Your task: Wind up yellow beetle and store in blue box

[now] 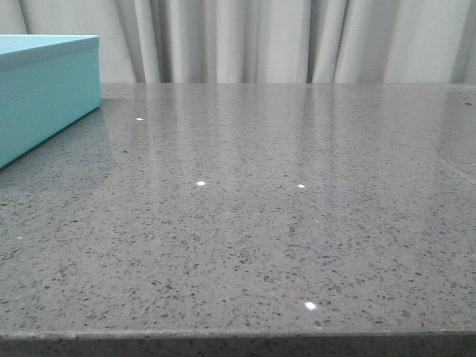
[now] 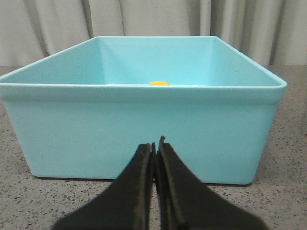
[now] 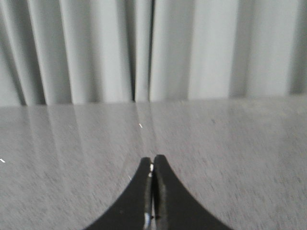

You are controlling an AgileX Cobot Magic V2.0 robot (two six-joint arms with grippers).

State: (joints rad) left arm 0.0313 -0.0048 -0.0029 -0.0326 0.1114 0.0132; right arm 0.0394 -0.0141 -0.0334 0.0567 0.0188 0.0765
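Apparently the task is almost done, because the yellow beetle (image 2: 159, 83) shows only as a small yellow top inside the blue box (image 2: 144, 124) on the grey surface (image 1: 245, 223), while the left fingers (image 2: 156, 151) and right fingers (image 3: 152, 165) are pressed together, holding nothing.

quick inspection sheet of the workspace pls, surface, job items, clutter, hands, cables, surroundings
surface: grey speckled stone-look table, glossy, with small light glints.
job's things: blue box open-topped, standing at the table's far left; a sliver of yellow shows over its near rim, likely the yellow beetle inside, too little visible to confirm.
clutter: nothing seen.
hands: left hand shut, empty, facing the box's near wall; right hand shut, empty, above bare table.
cables: nothing seen.
surroundings: pale pleated curtain behind the table.
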